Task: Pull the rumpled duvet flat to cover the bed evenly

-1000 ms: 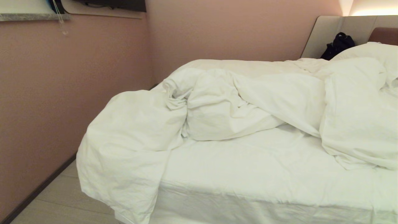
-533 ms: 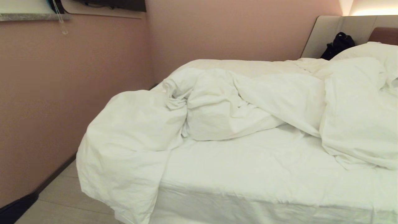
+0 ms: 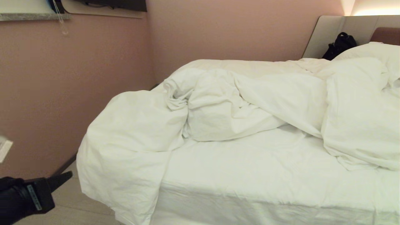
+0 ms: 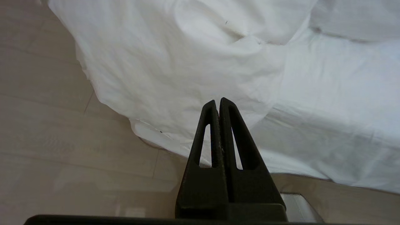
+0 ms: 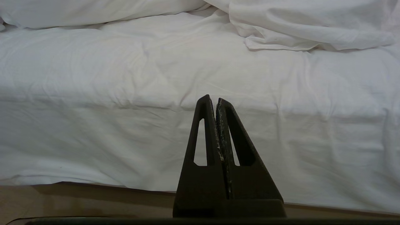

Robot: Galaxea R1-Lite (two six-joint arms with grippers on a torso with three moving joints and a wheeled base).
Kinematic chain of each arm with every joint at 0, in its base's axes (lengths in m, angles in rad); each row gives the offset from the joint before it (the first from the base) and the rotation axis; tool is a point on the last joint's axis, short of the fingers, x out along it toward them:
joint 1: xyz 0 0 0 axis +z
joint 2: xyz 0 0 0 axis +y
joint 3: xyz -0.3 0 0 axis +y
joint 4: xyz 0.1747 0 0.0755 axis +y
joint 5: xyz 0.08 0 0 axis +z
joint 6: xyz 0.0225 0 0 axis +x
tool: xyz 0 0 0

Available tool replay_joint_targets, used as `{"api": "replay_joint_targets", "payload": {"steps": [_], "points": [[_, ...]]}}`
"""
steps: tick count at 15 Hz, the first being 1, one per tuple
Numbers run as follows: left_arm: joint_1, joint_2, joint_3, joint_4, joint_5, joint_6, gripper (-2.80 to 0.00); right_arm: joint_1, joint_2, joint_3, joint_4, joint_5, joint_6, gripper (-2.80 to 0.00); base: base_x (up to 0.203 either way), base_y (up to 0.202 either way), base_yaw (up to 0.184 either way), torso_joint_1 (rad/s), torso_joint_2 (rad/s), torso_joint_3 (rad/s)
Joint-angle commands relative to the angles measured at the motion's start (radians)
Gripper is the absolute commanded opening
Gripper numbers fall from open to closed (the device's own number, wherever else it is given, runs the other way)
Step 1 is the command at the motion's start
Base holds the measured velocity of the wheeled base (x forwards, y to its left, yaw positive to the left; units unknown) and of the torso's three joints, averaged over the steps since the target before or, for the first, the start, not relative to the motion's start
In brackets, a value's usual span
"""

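1. A pink-walled bedroom with pale floor tiles (image 3: pixel 68 200); the robot faces the long side of the bed (image 3: pixel 265 187), whose headboard (image 3: pixel 331 34) stands far to the right.
2. Nearest, low at the left edge of the head view, the left gripper (image 3: pixel 64 178) hangs over the floor with its fingers pressed together on nothing, tip aimed toward the bed's foot corner.
3. The right gripper (image 5: pixel 212 101), out of the head view, is likewise closed and empty, pointing at the mattress side.
4. Just past the left gripper, the duvet (image 3: pixel 131 140) spills over the foot corner, its hem hanging toward the floor.
5. Farther in, the duvet is bunched along the far side, its long run stretching from that corner toward the pillows (image 3: pixel 372 51), leaving the near sheet bare.
6. A dark bag (image 3: pixel 339 45) rests against the headboard.
7. Judgement: the left arm is the nearer one; the hanging corner lies ahead and to its right, so it must open its fingers before gripping the hem.
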Motion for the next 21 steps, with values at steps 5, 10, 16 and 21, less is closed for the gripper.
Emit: {"api": "replay_joint_targets", "payload": {"steps": [5, 10, 16, 21], "points": [[-0.074, 0.204, -0.01, -0.004, -0.038, 0.089, -2.8, 0.0, 0.001, 0.0, -0.001, 0.0, 0.0, -2.8, 0.0, 0.0, 0.0, 0.0, 0.0, 0.0], [-0.138, 0.261, 0.018, -0.005, -0.038, 0.132, -2.8, 0.0, 0.001, 0.0, -0.001, 0.0, 0.0, -2.8, 0.0, 0.0, 0.0, 0.0, 0.0, 0.0], [-0.207, 0.324, 0.017, -0.076, -0.007, 0.141, -2.8, 0.0, 0.001, 0.0, -0.001, 0.0, 0.0, -2.8, 0.0, 0.0, 0.0, 0.0, 0.0, 0.0], [-0.252, 0.573, -0.026, -0.24, 0.067, 0.144, -2.8, 0.0, 0.001, 0.0, -0.001, 0.0, 0.0, -2.8, 0.0, 0.0, 0.0, 0.0, 0.0, 0.0]]}}
